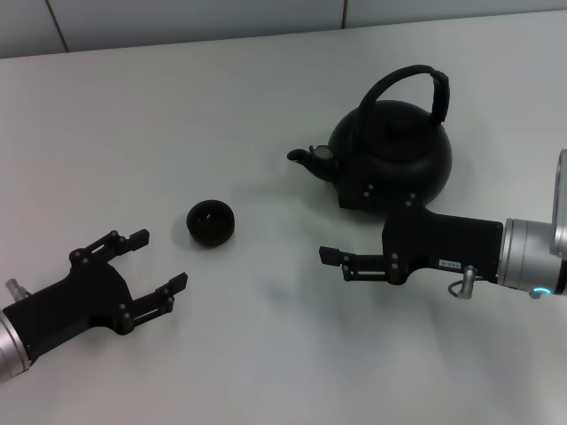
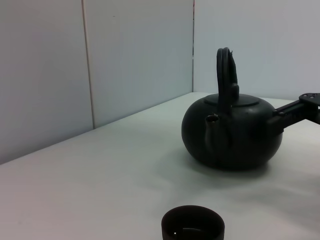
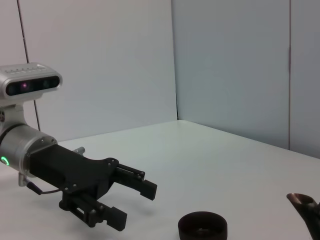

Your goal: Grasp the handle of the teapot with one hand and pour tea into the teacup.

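Observation:
The black teapot point(image 1: 394, 150) stands at the back right of the table, spout pointing left, its arched handle point(image 1: 409, 81) upright. The small dark teacup point(image 1: 211, 222) sits to its left, nearer me. My right gripper point(image 1: 338, 228) is open just in front of the teapot's body, below the handle and holding nothing. My left gripper point(image 1: 159, 259) is open and empty at the front left, near the teacup. The left wrist view shows the teapot point(image 2: 232, 132), its handle point(image 2: 227, 75) and the teacup point(image 2: 192, 226). The right wrist view shows the teacup point(image 3: 202, 227) and the left gripper point(image 3: 132, 202).
The white table point(image 1: 266, 97) runs to a grey panelled wall point(image 1: 177, 18) at the back. One finger of the right gripper point(image 2: 302, 106) shows beside the teapot in the left wrist view. The spout tip point(image 3: 302, 202) shows in the right wrist view.

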`<action>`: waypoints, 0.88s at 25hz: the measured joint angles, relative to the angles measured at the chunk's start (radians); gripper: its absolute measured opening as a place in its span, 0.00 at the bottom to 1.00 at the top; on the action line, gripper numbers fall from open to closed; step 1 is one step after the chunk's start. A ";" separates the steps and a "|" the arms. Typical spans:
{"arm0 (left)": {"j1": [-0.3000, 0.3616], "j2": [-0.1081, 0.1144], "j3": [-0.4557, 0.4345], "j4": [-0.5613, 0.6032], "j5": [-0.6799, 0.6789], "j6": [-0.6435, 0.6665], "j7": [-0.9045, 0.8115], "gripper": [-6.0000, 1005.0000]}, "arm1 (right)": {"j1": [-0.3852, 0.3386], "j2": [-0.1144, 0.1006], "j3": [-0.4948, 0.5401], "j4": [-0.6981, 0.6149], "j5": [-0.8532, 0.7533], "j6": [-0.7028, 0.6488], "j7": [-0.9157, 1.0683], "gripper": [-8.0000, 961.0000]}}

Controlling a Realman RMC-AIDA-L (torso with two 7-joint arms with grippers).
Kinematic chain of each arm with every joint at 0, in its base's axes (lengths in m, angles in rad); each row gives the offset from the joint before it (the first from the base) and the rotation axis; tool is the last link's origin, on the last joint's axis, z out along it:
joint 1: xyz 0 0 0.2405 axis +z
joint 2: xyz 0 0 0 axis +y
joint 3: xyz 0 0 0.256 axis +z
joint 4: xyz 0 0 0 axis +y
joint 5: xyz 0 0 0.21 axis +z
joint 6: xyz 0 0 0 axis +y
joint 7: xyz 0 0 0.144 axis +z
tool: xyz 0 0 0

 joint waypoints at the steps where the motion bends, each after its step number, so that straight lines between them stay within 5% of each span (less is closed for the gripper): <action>1: 0.000 0.000 0.000 0.000 0.000 -0.001 -0.001 0.80 | 0.000 0.000 0.000 0.000 0.000 0.000 0.000 0.88; 22: 0.000 0.000 0.001 0.000 0.000 -0.006 -0.014 0.80 | 0.000 0.000 0.000 -0.004 0.004 0.011 0.001 0.88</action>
